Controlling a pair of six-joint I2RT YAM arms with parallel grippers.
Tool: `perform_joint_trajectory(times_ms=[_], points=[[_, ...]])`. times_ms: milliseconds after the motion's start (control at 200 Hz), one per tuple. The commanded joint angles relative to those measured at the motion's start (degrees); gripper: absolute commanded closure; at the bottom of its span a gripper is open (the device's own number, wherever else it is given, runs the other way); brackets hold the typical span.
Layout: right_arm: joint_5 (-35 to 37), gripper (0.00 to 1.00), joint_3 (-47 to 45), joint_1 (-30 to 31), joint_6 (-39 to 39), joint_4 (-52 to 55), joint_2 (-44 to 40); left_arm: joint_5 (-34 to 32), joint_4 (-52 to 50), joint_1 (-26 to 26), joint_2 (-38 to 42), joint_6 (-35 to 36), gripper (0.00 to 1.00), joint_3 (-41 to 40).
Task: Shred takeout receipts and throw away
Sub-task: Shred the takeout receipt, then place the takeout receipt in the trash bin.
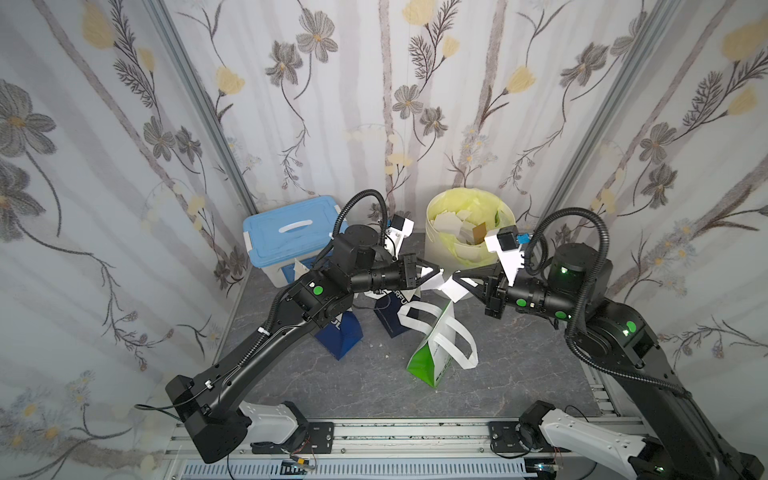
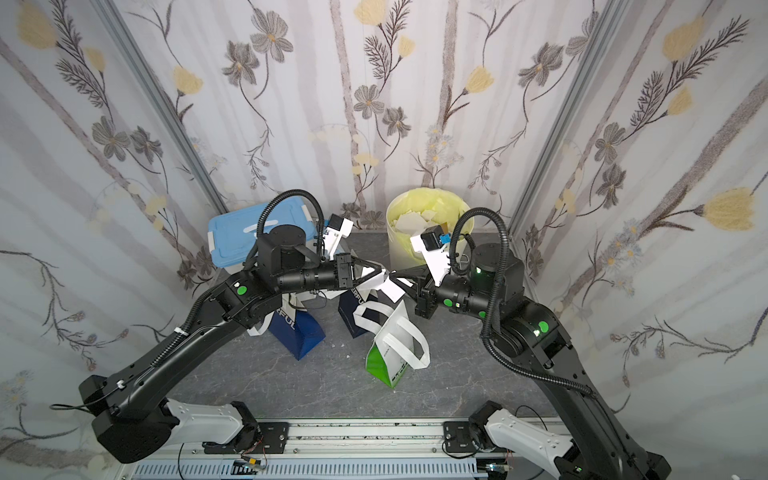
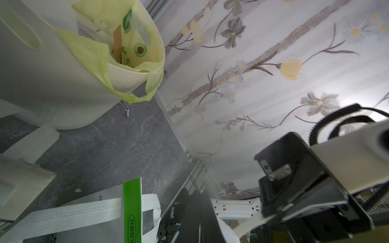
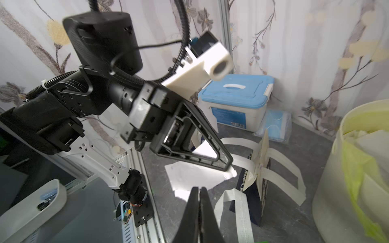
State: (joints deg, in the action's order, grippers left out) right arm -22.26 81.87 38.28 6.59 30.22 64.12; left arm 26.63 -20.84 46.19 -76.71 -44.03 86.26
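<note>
A white takeout receipt (image 1: 453, 289) (image 2: 392, 288) hangs in the air between my two arms, above the bags and just in front of the bin. My left gripper (image 1: 438, 271) (image 2: 384, 272) is shut on one edge of it. Facing it, my right gripper (image 1: 456, 274) (image 2: 399, 276) is shut on the opposite edge. The right wrist view shows the receipt (image 4: 195, 176) spread between my right gripper (image 4: 199, 188) and my left gripper (image 4: 229, 165). In the left wrist view my left gripper (image 3: 200, 191) has a white corner of the receipt (image 3: 225, 232) beside it.
A white bin (image 1: 440, 249) with a yellow-green liner stands at the back and holds white paper pieces. A blue-lidded box (image 1: 291, 232) sits at the back left. Below the arms stand a blue bag (image 1: 338, 336), a navy bag (image 1: 390, 320) and a green-and-white bag (image 1: 432, 357).
</note>
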Motion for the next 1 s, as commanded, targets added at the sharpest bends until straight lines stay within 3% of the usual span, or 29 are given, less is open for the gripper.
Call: perform_joint_trajectory(times_ms=[0, 130, 325, 375, 520, 664, 734, 799, 829, 924, 994], points=[[6.20, 1.00, -2.24, 1.89, -4.53, -10.08, -3.15, -7.20, -6.73, 0.96, -1.13, -2.47, 1.00, 0.90], [6.04, 1.00, -7.03, 1.98, -1.57, -18.43, -7.82, -11.35, -8.00, 1.18, -1.27, -2.40, 1.00, 0.30], [30.09, 1.00, -12.49, 1.27, 2.34, -23.24, -8.05, -13.95, -0.40, 1.05, 1.12, -1.93, 1.00, -2.53], [33.31, 1.00, -12.16, -0.57, 4.26, -23.38, -5.25, -14.84, 2.37, 1.01, 1.92, -2.17, 1.00, -4.45], [30.03, 1.00, -6.99, -10.60, 14.07, -23.63, 6.95, -18.42, 7.09, 1.01, 3.43, -2.87, 1.00, -6.89], [31.67, 1.00, 0.92, -15.99, 17.82, -23.50, 20.55, -21.37, 11.01, 0.76, 4.28, -4.73, 1.00, -9.22], [30.50, 0.84, 6.60, -17.89, 19.04, -19.93, 27.79, -22.00, 12.83, 0.60, 4.24, -5.74, 1.00, -10.07], [28.19, 0.59, 13.80, -18.72, 18.81, -13.27, 34.92, -22.31, 13.88, 0.47, 4.29, -6.23, 1.00, -10.35], [27.09, 0.52, 18.16, -18.93, 18.31, -8.48, 38.36, -22.38, 14.13, 0.40, 4.29, -6.39, 1.00, -10.49], [26.73, 0.45, 31.52, -19.11, 15.96, 4.20, 46.60, -22.12, 14.75, 0.18, 4.29, -6.58, 1.00, -10.41], [27.43, 0.42, 34.36, -19.08, 15.40, 6.73, 47.76, -21.81, 15.29, -0.10, 4.28, -6.85, 1.00, -10.54]])
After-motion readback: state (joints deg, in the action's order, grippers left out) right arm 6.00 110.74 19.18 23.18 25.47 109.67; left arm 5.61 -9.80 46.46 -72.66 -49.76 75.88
